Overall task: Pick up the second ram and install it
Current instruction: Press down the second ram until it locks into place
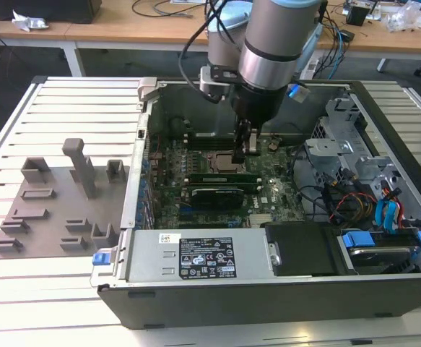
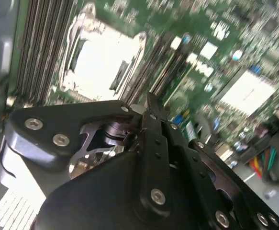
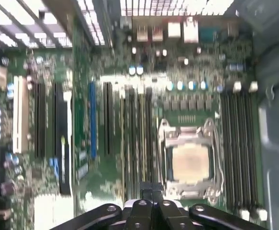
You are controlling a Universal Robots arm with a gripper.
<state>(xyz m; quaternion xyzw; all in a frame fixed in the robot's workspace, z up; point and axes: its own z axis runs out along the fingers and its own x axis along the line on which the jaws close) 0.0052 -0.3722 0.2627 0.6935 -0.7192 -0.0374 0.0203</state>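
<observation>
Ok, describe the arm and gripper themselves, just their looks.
The arm is a thick cylinder: grey upper part, a shiny silver band, then a black lower section, with pale blue joint caps and black cables looping behind. The gripper is black and narrow; in the second wrist view its flat black linkage plates carry silver screws.

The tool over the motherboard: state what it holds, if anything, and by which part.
It cannot be told. The tool hangs above the motherboard beside the processor socket; no ram stick is discernible between its tips.

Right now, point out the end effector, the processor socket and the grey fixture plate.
end effector (image 1: 249, 142), exterior view, between its fingertips.
processor socket (image 3: 191, 162), first wrist view, pale centre.
grey fixture plate (image 1: 55, 213), exterior view, bare flat surface.
</observation>
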